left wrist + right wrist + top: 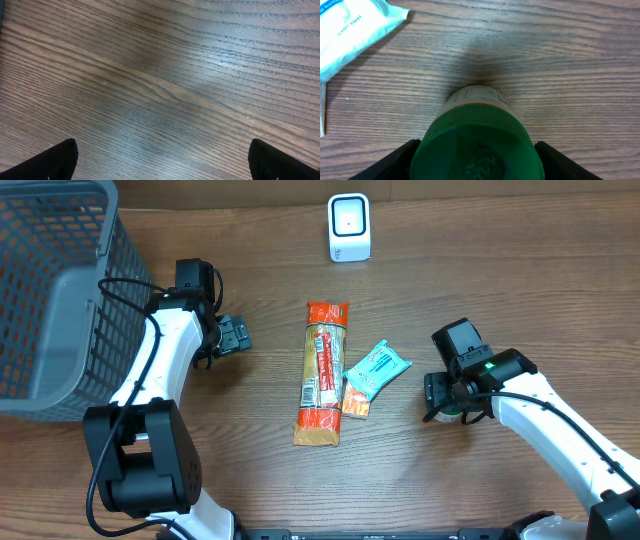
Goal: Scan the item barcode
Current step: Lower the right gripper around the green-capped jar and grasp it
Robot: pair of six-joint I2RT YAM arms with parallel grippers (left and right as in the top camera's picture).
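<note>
– Green-capped bottle (476, 145) up close, upright on worktop (570, 60), clamped between right fingers (395, 162), seemingly for lifting.
– Left wrist view?
– Bare worktop only; left fingers (50, 162) spread wide, holding nothing.
– Overhead?
– Scanner (349, 226) at far edge, well apart from bottle; barcode side unclear.

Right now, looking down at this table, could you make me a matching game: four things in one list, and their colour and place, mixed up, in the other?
Things:
1. basket
2. scanner
3. jar
4. snack pack

Colour and place:
A. green on top, at the right
B. grey, at the left
C. white, at the far side
D. orange, in the middle

Pairs: 1-B, 2-C, 3-A, 4-D
</note>
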